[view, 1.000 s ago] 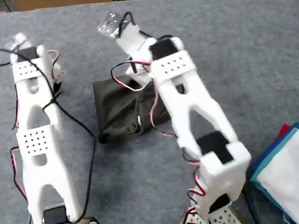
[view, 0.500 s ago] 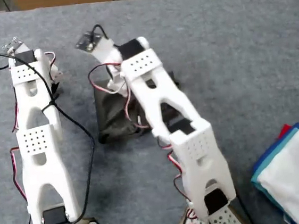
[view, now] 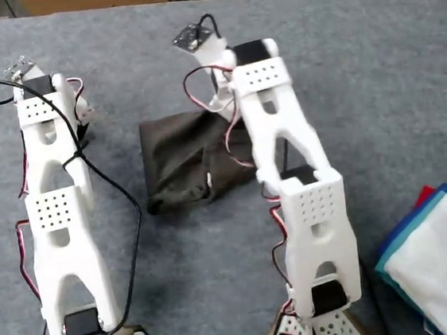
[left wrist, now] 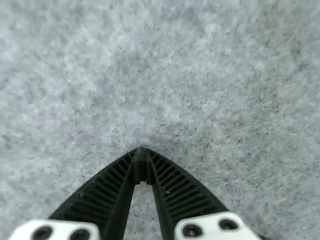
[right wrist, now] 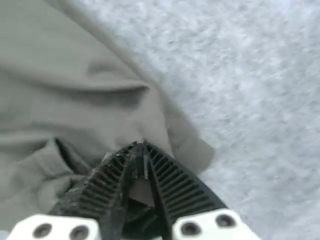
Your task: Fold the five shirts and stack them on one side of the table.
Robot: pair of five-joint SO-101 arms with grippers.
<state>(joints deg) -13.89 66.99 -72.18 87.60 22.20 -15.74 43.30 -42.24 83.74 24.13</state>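
Right arm (view: pixel 283 129) swung back to the right, so the right pincer (right wrist: pixel 142 150) sat pinched shut over the far edge of the dark shirt (view: pixel 179 160) mid tabletop (view: pixel 374 79), left pincer (left wrist: pixel 142 156) shut too, and the folding looked unfinished.

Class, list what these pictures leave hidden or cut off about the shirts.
Dark shirt, high view: its right part lies hidden under the right arm.
Folded stack, high view: cut off by the picture's edge, so the shirt count is unclear.
Right wrist view: the right tool covers the cloth beneath it.
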